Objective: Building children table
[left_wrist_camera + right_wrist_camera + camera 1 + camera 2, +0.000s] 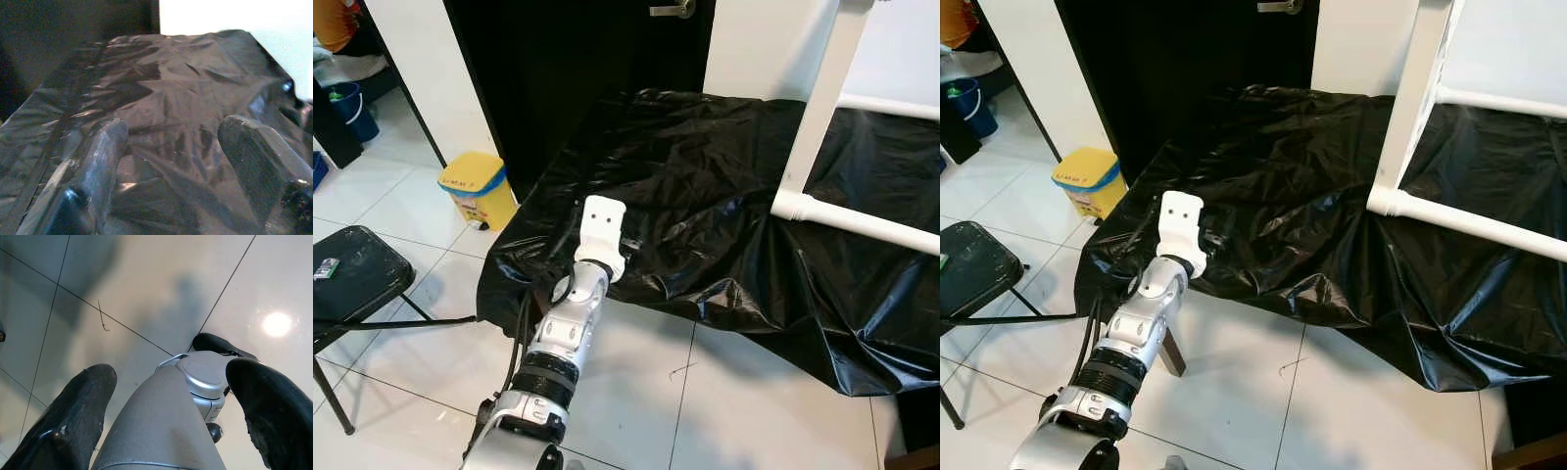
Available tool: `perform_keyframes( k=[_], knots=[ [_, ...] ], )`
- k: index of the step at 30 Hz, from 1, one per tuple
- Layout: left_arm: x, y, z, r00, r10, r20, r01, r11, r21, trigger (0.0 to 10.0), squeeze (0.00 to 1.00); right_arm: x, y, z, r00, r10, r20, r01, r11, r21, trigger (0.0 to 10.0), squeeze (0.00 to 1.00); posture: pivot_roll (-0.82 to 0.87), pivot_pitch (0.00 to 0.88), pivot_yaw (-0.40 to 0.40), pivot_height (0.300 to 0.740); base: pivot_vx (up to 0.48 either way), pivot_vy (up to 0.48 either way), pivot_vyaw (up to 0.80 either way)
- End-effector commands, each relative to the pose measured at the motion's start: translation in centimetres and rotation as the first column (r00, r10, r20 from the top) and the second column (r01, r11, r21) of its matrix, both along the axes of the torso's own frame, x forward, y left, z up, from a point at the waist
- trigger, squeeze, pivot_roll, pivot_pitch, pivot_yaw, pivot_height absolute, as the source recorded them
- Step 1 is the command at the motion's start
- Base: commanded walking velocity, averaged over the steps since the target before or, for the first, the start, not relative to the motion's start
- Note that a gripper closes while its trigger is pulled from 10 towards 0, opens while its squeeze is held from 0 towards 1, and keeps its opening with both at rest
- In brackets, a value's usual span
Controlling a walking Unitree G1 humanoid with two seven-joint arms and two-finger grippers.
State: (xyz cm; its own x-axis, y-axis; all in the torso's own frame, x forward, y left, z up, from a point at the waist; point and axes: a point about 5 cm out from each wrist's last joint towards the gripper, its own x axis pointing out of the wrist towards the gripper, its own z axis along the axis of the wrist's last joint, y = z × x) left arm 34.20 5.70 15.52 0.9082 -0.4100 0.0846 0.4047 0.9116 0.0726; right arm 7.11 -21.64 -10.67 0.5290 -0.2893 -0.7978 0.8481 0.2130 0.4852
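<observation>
Black plastic sheet [705, 196] covers the counter. Left gripper [168, 142] hovers open above it, holding nothing. White table frame [822, 108] stands far right.

Bright, sharp head views; lamp glare on floor tiles [277, 324]; dim, soft left wrist view.

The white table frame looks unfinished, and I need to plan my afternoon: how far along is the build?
Done: a white frame of tubes stands on the black plastic sheet covering a low surface, one leg and crossbars joined. In hand: nothing; the left gripper reaches over the sheet, open and empty, while the right gripper hangs open above the tiled floor. Left: the rest of the assembly; no tabletop is visible.
</observation>
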Motion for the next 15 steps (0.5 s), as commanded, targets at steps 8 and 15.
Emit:
perform_keyframes(
  k=[8,15],
  knots=[
    [0.25,-0.07,0.76,1.0,-0.006,0.017,0.007,1.0,-0.024,10.0,0.0,6.55,1.07,0.6,0.336,0.765,-0.549,-0.942,0.272,-0.196,10.0,0.0,0.03,0.02,0.029,0.74,0.0,0.0,0.0],
    [0.41,0.02,0.84,1.0,-0.009,0.017,0.01,1.0,-0.025,10.0,0.0,6.55,1.1,0.6,0.337,0.765,-0.549,-0.942,0.273,-0.197,10.0,0.0,0.04,0.013,0.033,0.74,0.0,0.0,0.0]
  ],
)
